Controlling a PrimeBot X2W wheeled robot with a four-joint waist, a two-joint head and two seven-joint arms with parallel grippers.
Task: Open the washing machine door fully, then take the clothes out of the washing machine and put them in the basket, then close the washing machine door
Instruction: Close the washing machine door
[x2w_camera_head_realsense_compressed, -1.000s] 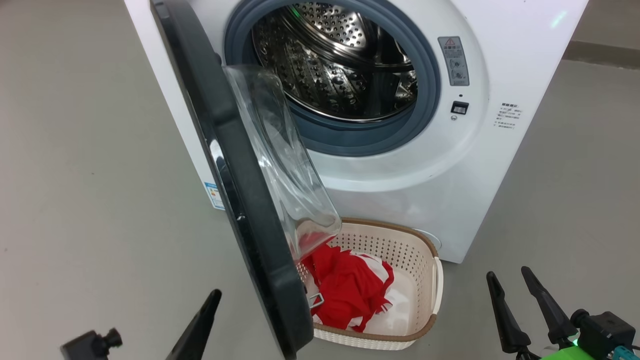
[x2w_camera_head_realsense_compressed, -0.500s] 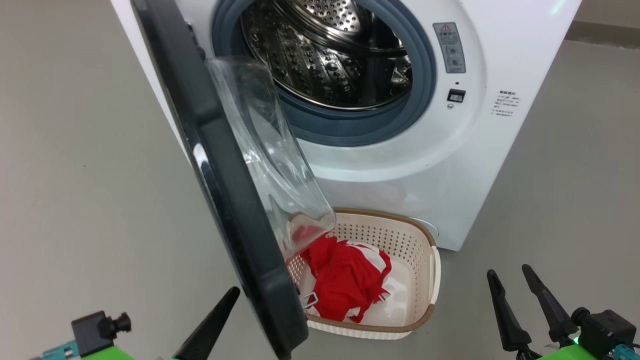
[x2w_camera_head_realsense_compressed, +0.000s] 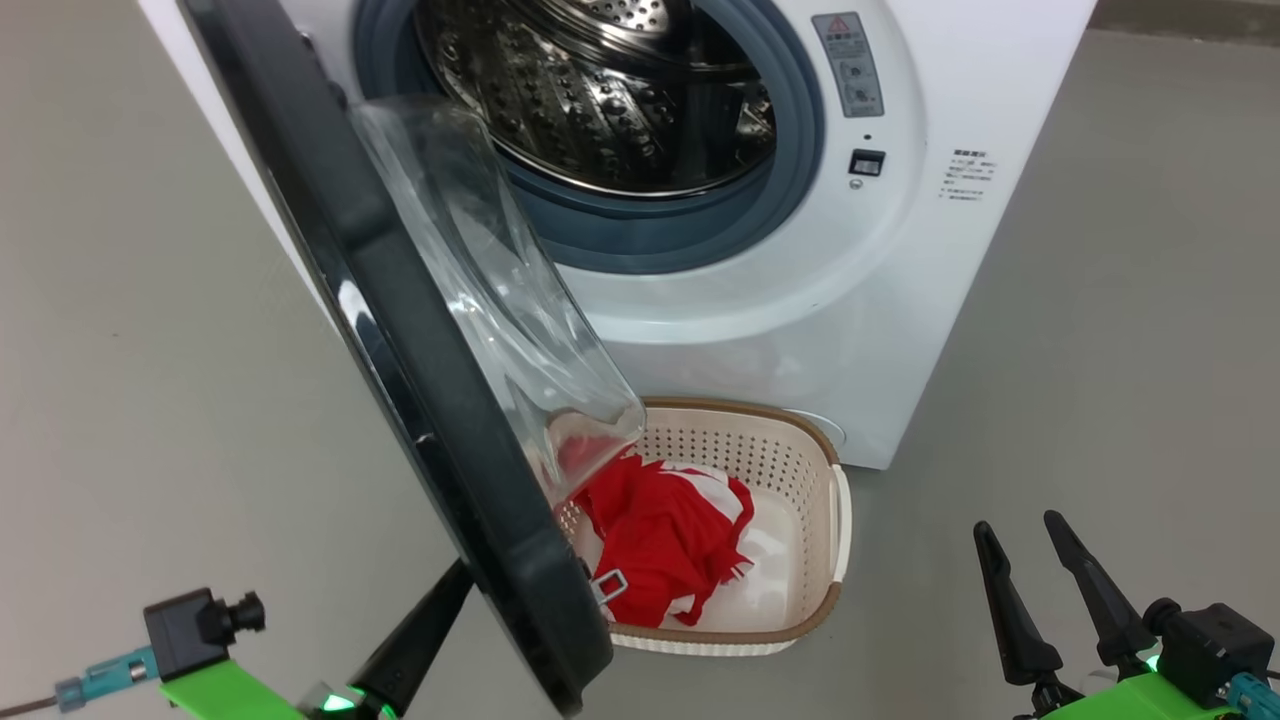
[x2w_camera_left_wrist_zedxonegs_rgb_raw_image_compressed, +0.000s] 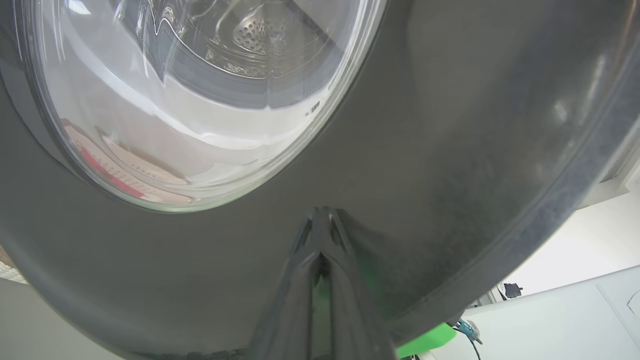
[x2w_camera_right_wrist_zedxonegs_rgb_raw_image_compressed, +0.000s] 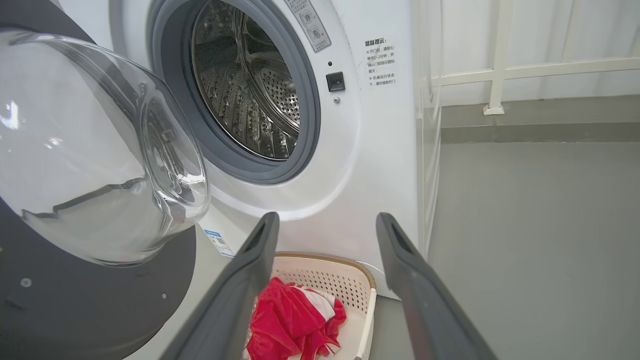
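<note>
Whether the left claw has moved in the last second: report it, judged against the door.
Yes. The left claw has moved right, toward the washing machine door: they stood apart before, and now its shut tip meets the door's black rim.

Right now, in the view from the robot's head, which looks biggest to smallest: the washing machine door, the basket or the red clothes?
1. washing machine door, though it is closest to the camera, which enlarges it
2. basket
3. red clothes, lying inside the basket

Count, head view: washing machine (x2w_camera_head_realsense_compressed: 880, 330) ×1; washing machine door (x2w_camera_head_realsense_compressed: 400, 330) ×1; basket (x2w_camera_head_realsense_compressed: 800, 450) ×1, 6 o'clock; clothes (x2w_camera_head_realsense_compressed: 660, 540), one red-and-white heap, garment number undeterminable; left gripper (x2w_camera_head_realsense_compressed: 455, 585) ×1, 7 o'clock; right gripper (x2w_camera_head_realsense_compressed: 1016, 523) ×1, 5 o'clock.
</note>
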